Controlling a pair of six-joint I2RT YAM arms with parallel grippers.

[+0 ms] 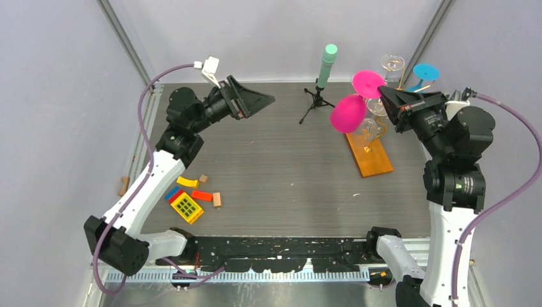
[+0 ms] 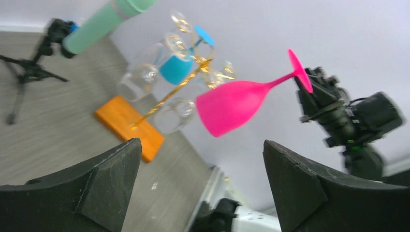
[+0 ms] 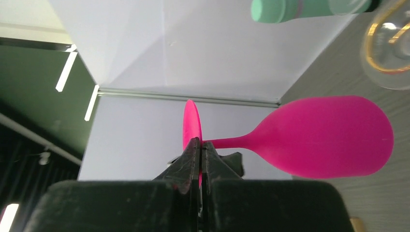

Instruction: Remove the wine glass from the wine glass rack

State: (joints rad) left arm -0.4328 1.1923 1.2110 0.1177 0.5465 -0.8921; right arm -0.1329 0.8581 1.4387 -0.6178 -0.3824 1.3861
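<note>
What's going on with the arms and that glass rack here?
The right gripper is shut on the foot of the pink wine glass, holding it sideways in the air beside the wine glass rack, apparently free of its gold arms. A blue glass and clear glasses hang on the rack. The left gripper is open, holding nothing.

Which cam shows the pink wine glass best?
Right wrist: pink wine glass sharp, side-on, foot pinched in the right gripper. Left wrist: whole but blurred. Top external: foreshortened, overlapping the wine glass rack.
</note>
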